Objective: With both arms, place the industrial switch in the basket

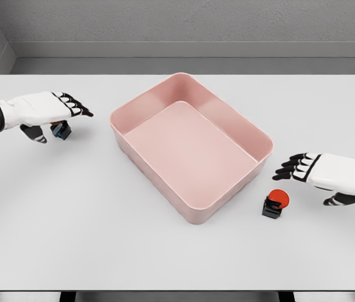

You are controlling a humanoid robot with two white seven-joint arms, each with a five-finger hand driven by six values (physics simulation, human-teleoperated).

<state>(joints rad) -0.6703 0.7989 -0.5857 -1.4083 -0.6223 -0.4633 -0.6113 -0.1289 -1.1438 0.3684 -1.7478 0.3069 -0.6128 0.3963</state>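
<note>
Industrial switch (pixel 275 204), black body, round red button, beside pink basket (pixel 256 129)

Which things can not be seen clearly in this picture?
- Small dark object under the left hand: mostly covered by the hand; real grasp unclear.
- Both forearms: cut off by picture edges.
- Industrial switch near the right hand: too small for details.
- Pink basket outer far walls: hidden.
</note>
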